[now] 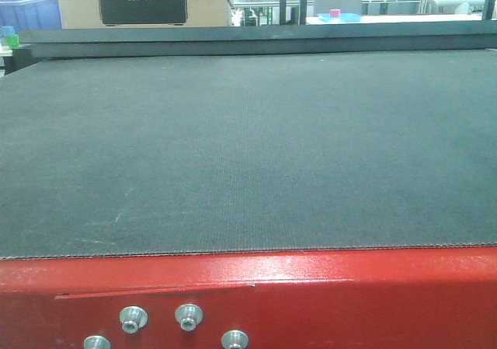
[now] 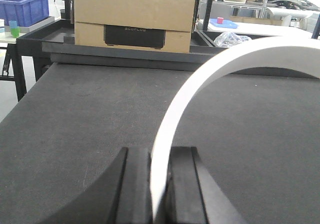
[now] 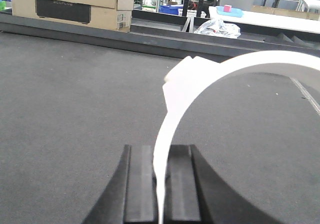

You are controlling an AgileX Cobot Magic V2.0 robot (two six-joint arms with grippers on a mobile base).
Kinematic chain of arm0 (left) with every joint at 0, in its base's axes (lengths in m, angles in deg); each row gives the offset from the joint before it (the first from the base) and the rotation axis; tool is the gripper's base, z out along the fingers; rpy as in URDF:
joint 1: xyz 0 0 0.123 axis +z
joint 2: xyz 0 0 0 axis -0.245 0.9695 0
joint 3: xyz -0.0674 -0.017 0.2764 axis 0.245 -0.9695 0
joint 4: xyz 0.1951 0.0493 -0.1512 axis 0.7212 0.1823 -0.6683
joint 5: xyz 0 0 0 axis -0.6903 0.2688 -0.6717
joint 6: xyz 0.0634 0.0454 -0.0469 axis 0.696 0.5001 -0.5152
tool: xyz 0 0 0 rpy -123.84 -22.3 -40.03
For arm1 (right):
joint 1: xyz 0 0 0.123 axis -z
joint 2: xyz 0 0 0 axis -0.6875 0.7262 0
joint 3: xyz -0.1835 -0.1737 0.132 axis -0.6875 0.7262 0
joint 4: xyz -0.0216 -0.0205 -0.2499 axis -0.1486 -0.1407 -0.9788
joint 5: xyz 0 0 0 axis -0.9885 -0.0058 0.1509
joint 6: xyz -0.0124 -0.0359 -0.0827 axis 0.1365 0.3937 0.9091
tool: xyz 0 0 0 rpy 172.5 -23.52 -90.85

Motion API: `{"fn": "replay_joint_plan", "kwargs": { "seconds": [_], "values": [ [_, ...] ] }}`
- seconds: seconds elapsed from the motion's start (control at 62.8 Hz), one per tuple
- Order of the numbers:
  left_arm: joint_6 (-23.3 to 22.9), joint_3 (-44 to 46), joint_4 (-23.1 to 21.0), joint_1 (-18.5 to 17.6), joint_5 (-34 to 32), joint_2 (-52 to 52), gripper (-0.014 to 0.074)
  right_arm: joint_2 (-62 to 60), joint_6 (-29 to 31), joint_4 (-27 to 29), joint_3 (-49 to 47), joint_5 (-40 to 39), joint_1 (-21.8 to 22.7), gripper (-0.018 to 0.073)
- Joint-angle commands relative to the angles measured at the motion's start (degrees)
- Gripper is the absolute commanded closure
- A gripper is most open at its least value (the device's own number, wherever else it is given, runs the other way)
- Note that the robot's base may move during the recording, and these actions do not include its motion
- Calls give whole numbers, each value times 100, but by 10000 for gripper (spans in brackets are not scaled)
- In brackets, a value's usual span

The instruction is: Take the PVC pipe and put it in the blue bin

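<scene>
Nearest in each wrist view, a white arc is clamped between closed black jaws. The left pincer (image 2: 160,154) grips the PVC pipe (image 2: 190,92), and the right pincer (image 3: 160,151) grips a like arc (image 3: 260,62) that carries a blocky white lump (image 3: 182,77). Whether these are one pipe or two, I cannot tell.

From the jaws the pipe's long axis rises off the dark desk (image 1: 248,147) and bends over toward the right of the cardboard box (image 2: 132,17). The blue bin (image 2: 22,7) stands left of that box, beyond the desk's far edge and opposite to the pipe's sweep. The left arm looks the nearer to it.

Counted: one box, one blue bin, and right of the box one crumpled plastic bag (image 2: 230,38) and one pink cube (image 2: 220,20).
</scene>
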Motion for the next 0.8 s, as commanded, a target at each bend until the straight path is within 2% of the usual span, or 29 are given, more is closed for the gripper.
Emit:
{"fn": "replay_joint_plan", "kwargs": {
  "seconds": [0.0,0.781],
  "values": [
    [-13,0,-2,-30,-138,-35,708,-43,0,8,10,-187,-9,721],
    [-13,0,-2,-30,-138,-35,708,-43,0,8,10,-187,-9,721]
  ]
}}
